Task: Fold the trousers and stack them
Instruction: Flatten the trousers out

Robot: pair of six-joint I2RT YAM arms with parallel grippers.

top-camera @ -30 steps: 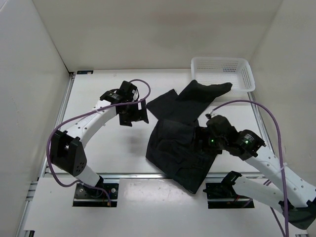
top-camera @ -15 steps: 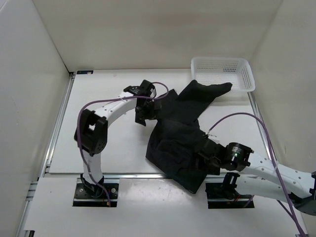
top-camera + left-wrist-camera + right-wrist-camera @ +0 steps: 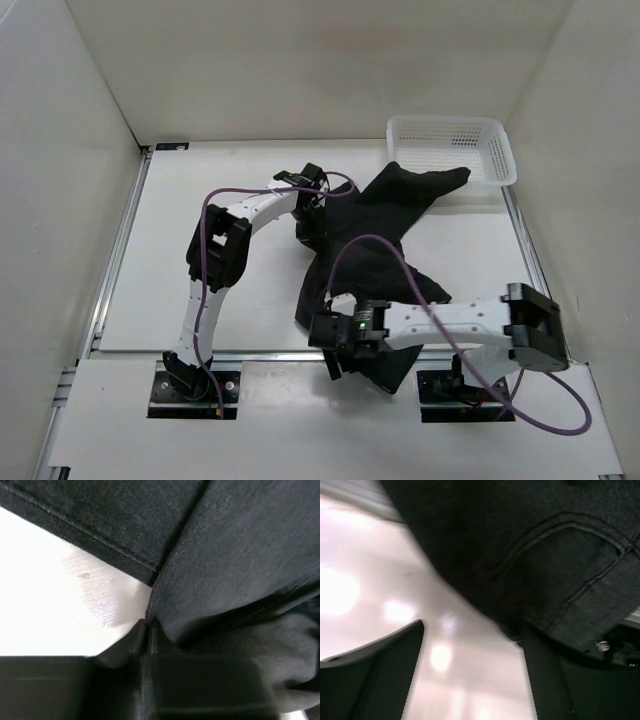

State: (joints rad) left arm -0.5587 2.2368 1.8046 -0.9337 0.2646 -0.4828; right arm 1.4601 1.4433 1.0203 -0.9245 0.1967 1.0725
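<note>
White basket (image 3: pixel 505 160) far right, trousers (image 3: pixel 370 250) touching its near rim; left hand (image 3: pixel 148 627) grasping trousers, right hand (image 3: pixel 472 630) released.

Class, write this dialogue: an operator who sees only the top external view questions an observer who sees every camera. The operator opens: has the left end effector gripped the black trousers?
Observer: Left wrist view: the left end effector is pinched shut on a trousers edge.
Operator: Is the right one closed too?
Observer: No; the right end effector stands open, bare table between its fingers.
Operator: What cloth is near it?
Observer: A stitched pocket seam, draped by one finger.
</note>
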